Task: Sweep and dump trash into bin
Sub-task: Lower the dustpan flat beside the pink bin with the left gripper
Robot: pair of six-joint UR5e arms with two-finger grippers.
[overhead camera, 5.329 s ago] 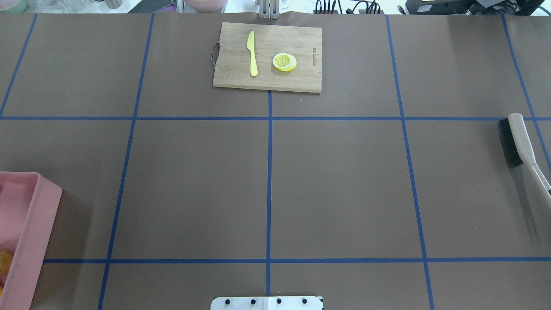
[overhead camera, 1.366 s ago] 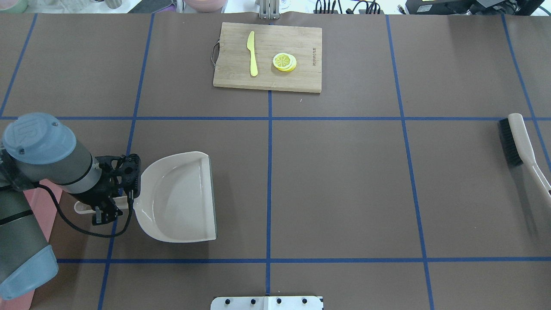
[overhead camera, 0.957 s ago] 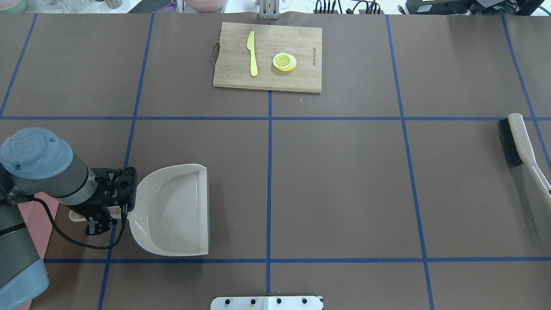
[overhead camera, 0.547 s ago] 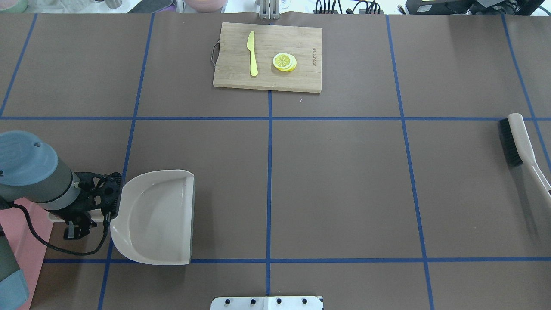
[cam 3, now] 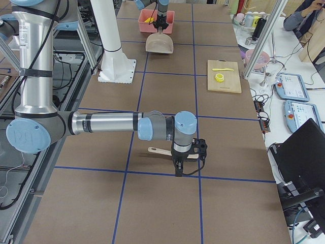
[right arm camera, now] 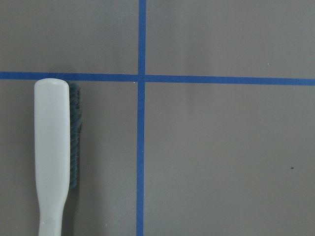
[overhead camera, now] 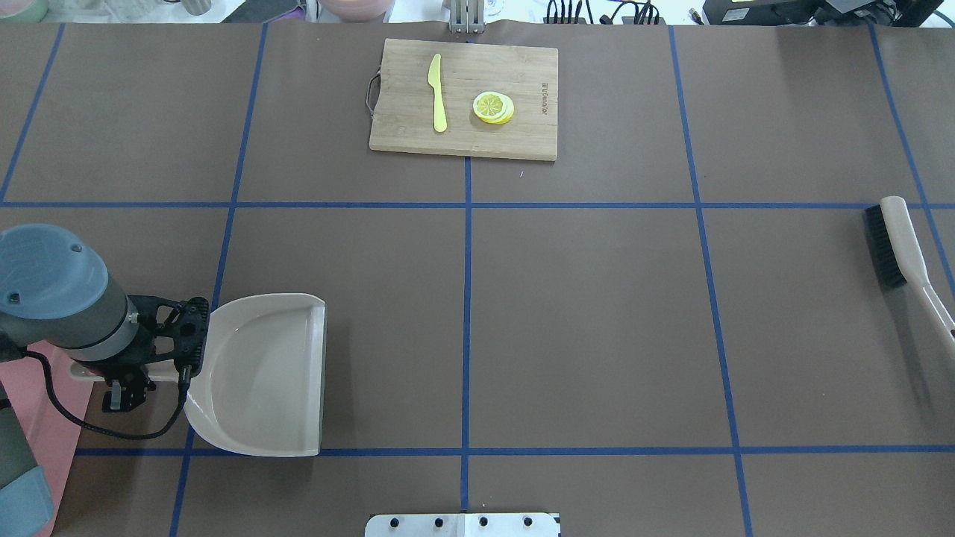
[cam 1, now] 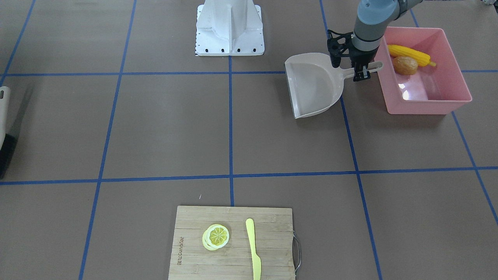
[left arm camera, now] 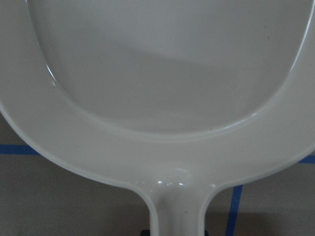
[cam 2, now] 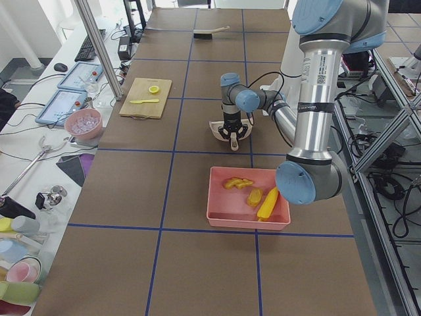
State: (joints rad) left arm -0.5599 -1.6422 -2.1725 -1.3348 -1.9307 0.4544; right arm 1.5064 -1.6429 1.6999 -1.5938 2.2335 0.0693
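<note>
The pink bin (cam 1: 428,105) stands at the table's left end and holds the trash: a yellow corn cob (cam 1: 408,54), a brown potato (cam 1: 405,65) and a tan ginger root (cam 2: 237,183). Just beside the bin, my left gripper (cam 1: 360,69) is shut on the handle of the beige dustpan (overhead camera: 261,373). The pan is level, with nothing in it, and its mouth faces the table's middle. My right gripper (cam 3: 185,165) hovers low beside the brush (overhead camera: 895,239), which lies on the table; I cannot tell whether it is open or shut.
A wooden cutting board (overhead camera: 462,97) at the far middle carries a pale yellow knife (overhead camera: 437,93) and a lemon slice (overhead camera: 493,107). The robot's white base (cam 1: 229,27) stands at the near middle edge. Blue tape lines cross the brown table.
My left arm came in carrying the dustpan, then drew it left and toward the robot, ending beside the bin. The brush has not moved.
</note>
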